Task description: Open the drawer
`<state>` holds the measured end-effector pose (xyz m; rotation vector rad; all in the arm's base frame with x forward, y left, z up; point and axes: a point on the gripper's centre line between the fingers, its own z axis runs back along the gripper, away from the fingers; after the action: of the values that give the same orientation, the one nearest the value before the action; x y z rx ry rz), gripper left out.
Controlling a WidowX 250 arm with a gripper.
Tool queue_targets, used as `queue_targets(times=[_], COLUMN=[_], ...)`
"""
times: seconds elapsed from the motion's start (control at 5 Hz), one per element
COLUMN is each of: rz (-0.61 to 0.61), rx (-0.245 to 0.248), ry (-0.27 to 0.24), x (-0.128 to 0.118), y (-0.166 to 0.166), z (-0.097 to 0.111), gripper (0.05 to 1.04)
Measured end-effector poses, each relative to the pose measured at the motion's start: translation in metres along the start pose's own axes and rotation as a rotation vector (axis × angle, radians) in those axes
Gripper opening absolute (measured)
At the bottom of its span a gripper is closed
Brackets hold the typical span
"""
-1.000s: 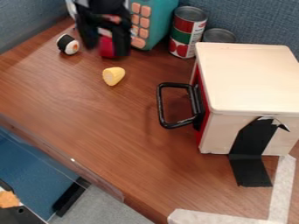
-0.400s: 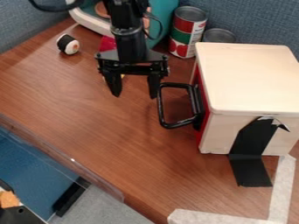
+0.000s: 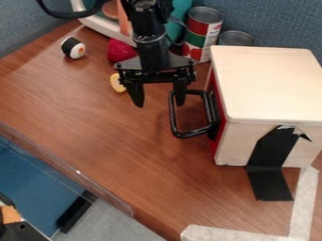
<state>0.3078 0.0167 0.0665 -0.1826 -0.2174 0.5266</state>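
Note:
The black gripper [image 3: 159, 104] hangs open at the upper middle, its two fingers pointing down and spread apart. Its right fingertip overlaps the top of the black drawer handle [image 3: 173, 115] in the view; whether they touch I cannot tell. The left fingertip is out to the left of the handle, over the table. The handle juts leftward from the red drawer front [image 3: 217, 108] of a pale wooden box [image 3: 270, 87]. That drawer front sits flush against the box, so the drawer looks closed.
Behind the gripper stand a tomato can [image 3: 202, 35], a second can [image 3: 236, 38] and a teal toy [image 3: 179, 9]. A sushi piece [image 3: 73, 48], red object [image 3: 120, 51] and yellow piece [image 3: 117, 83] lie left. Black tape [image 3: 271, 162] holds the box down.
The gripper came down from the upper left toward the handle, then shifted slightly right, bringing its right fingertip over the handle's top. The box and handle have stayed put.

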Motion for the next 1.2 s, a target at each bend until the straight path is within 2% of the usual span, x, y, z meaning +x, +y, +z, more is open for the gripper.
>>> queue_targets(times=[0.2, 0.6, 0.8, 1.0, 1.2], rz=[0.012, 0.046, 0.054, 0.081, 0.058], rx=[0.003, 0.052, 0.076, 0.089, 0.098], ry=[-0.011, -0.006, -0.001, -0.009, 0.0], x=[-0.001, -0.004, -0.005, -0.005, -0.006], y=[-0.008, -0.015, -0.02, -0.019, -0.017], z=[-0.004, -0.029, -0.042, -0.043, -0.043], gripper=[1.001, 1.001, 0.948, 0.661, 0.355])
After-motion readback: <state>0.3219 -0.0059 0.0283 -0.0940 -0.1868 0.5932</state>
